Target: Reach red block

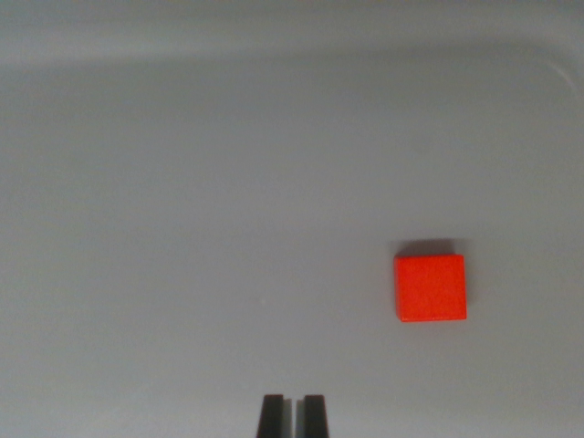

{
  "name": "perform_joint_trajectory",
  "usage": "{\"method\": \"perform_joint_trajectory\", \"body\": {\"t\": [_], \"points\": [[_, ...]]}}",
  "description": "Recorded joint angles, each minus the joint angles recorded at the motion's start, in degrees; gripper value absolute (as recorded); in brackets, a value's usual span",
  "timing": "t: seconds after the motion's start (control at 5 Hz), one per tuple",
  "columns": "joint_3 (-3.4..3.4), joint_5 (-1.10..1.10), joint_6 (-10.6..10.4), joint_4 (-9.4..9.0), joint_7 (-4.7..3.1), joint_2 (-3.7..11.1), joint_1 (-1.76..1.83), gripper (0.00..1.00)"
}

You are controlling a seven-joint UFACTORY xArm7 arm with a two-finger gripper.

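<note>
Gripper [293, 415] over grey surface [182, 228], red block [430, 287] apart

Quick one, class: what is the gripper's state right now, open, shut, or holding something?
Gripper: shut, fingertips nearly together, holding nothing. The red block lies apart from it, toward the wrist view's right.

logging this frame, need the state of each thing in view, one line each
red block: lying flat on the grey surface, untouched, toward the wrist view's right
gripper: fingertips nearly together with only a thin gap, holding nothing, apart from the block
grey surface: bare apart from the block
</note>
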Motion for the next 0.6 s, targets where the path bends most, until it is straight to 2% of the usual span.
{"method": "perform_joint_trajectory", "body": {"t": [0.2,0.4,0.6], "points": [[-0.32,-0.03,-2.5,-1.22,0.04,1.36,-0.37,0.0],[-0.32,-0.03,-2.5,-1.22,0.04,1.36,-0.37,0.0],[-0.67,-0.06,-5.17,-2.53,0.07,2.81,-0.76,0.0]]}}
